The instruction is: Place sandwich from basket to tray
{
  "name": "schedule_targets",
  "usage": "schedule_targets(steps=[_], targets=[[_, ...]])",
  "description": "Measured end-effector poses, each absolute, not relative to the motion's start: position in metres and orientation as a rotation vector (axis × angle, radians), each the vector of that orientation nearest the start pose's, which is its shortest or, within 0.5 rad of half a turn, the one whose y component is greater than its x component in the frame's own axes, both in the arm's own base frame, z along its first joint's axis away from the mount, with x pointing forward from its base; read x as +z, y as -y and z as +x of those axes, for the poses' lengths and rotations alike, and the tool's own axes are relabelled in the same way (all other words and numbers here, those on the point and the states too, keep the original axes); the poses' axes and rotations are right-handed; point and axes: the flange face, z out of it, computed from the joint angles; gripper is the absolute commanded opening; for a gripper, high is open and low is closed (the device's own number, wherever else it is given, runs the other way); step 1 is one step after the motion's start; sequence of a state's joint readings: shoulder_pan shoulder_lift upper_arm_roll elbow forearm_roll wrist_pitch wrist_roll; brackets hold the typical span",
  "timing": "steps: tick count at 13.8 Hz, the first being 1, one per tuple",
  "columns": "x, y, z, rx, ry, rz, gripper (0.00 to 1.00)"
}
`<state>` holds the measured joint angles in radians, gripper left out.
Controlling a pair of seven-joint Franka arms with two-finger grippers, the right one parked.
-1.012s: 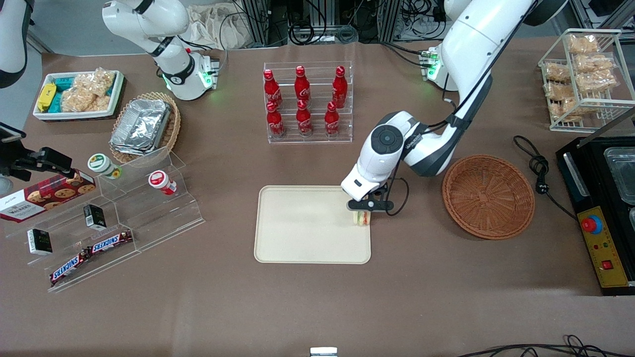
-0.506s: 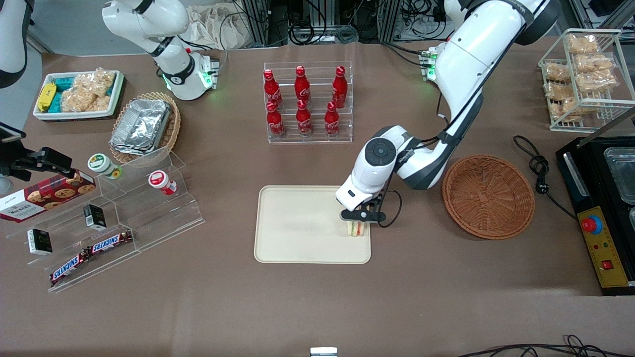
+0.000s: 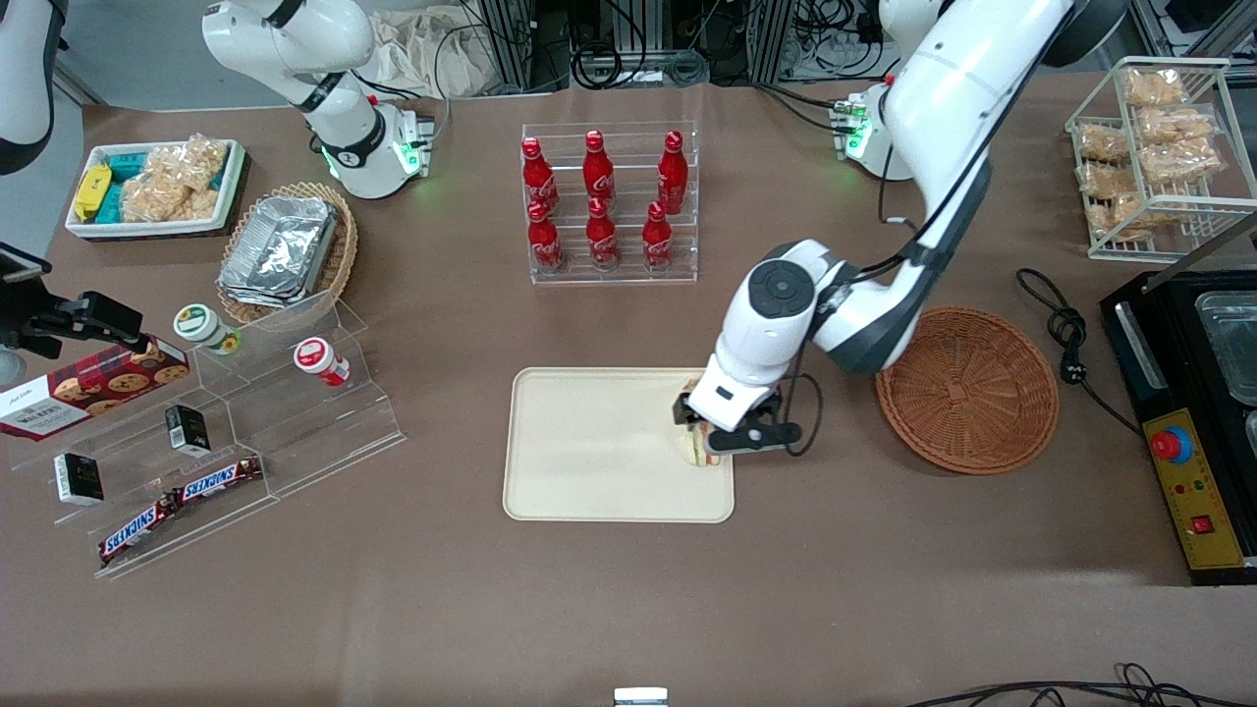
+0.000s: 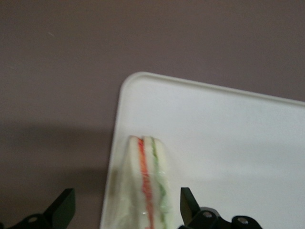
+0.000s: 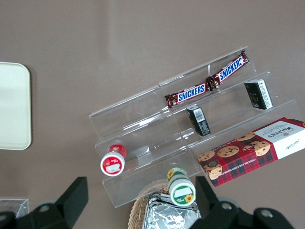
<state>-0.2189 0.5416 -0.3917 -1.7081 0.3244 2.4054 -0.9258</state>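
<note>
The sandwich (image 3: 695, 450) (image 4: 147, 186) lies on the tray (image 3: 599, 452) (image 4: 228, 143), right at the tray's short edge that faces the basket (image 3: 967, 388). Its orange and green filling lines show through the clear wrap. My left gripper (image 3: 712, 428) (image 4: 126, 200) hovers just above it, open, with one black finger on each side and a gap between each finger and the bread. The reddish-brown basket sits empty beside the tray, toward the working arm's end of the table.
A clear rack of red bottles (image 3: 609, 201) stands farther from the front camera than the tray. A stepped acrylic shelf (image 3: 245, 422) with snacks and a foil-container basket (image 3: 285, 250) lie toward the parked arm's end. A black machine (image 3: 1198, 412) and cable (image 3: 1065, 334) flank the basket.
The gripper carried the sandwich a little further over the tray, set it down and opened. The wrist has since turned and shifted slightly toward the basket.
</note>
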Motion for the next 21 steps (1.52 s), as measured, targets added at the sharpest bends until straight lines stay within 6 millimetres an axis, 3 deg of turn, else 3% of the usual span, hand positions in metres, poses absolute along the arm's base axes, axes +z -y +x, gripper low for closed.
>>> schedule_targets(steps=[3,6,10,12,18,21], targets=[[0.373,0.336,0.588,-0.277,0.366,-3.185,0.99],[0.423,0.300,0.586,-0.135,0.325,-3.204,0.99],[0.505,0.219,0.589,0.033,0.295,-3.179,0.99],[0.536,0.184,0.587,0.086,0.275,-3.167,0.99],[0.619,0.093,0.537,0.188,0.253,-3.113,0.99],[0.636,0.084,0.515,0.172,0.256,-3.107,0.99]])
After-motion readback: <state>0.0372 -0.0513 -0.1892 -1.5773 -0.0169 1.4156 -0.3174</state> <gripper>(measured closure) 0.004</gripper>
